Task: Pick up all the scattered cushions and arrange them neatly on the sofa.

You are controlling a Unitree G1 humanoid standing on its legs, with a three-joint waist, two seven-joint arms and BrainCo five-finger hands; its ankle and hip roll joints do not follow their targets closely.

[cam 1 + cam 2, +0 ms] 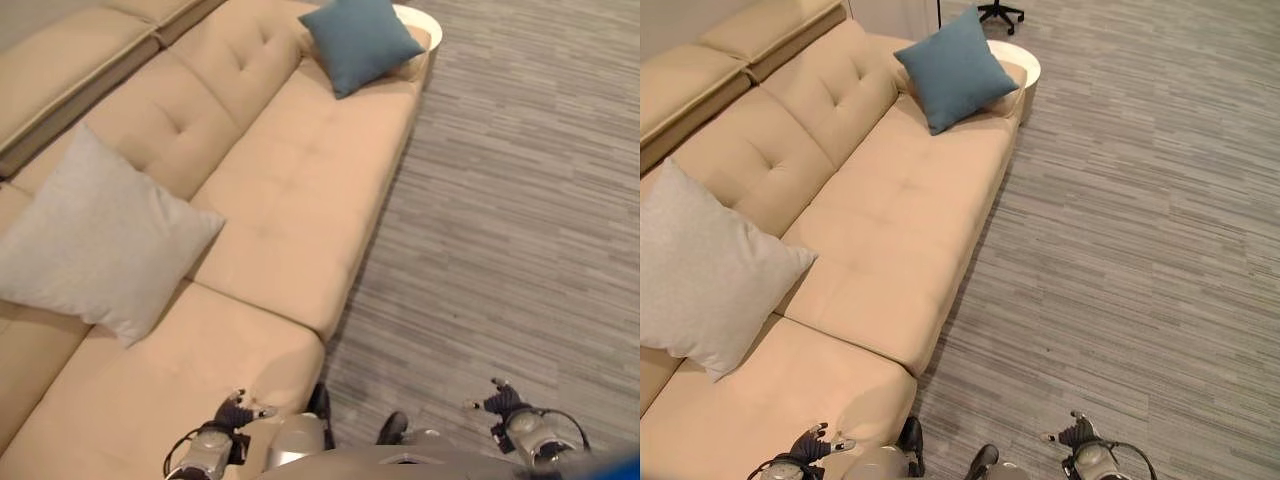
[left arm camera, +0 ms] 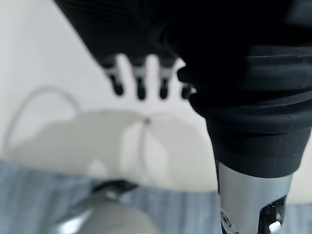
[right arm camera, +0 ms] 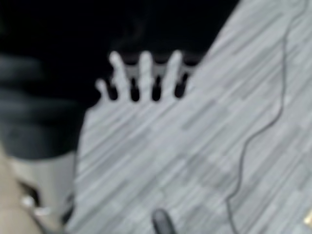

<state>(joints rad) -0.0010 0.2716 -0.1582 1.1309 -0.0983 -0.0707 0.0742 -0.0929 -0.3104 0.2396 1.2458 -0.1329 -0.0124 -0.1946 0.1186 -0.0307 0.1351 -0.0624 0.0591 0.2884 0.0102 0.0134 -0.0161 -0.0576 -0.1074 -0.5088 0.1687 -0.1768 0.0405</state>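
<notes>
A light grey cushion (image 1: 100,240) leans against the back of the beige sofa (image 1: 300,200) on its left part. At the sofa's far end a blue cushion (image 1: 360,40) rests against the armrest. My left hand (image 1: 235,410) hangs low over the sofa's near seat, and in its wrist view its fingers (image 2: 140,83) are straight with nothing in them. Over the floor at the lower right is my right hand (image 1: 503,402), whose fingers (image 3: 141,78) are also straight and hold nothing. Both hands are far from either cushion.
A round white side table (image 1: 1025,60) stands just behind the blue cushion, with an office chair base (image 1: 1000,12) beyond it. Another beige sofa section (image 1: 60,60) lies at the upper left. Grey striped carpet (image 1: 520,220) covers the right side.
</notes>
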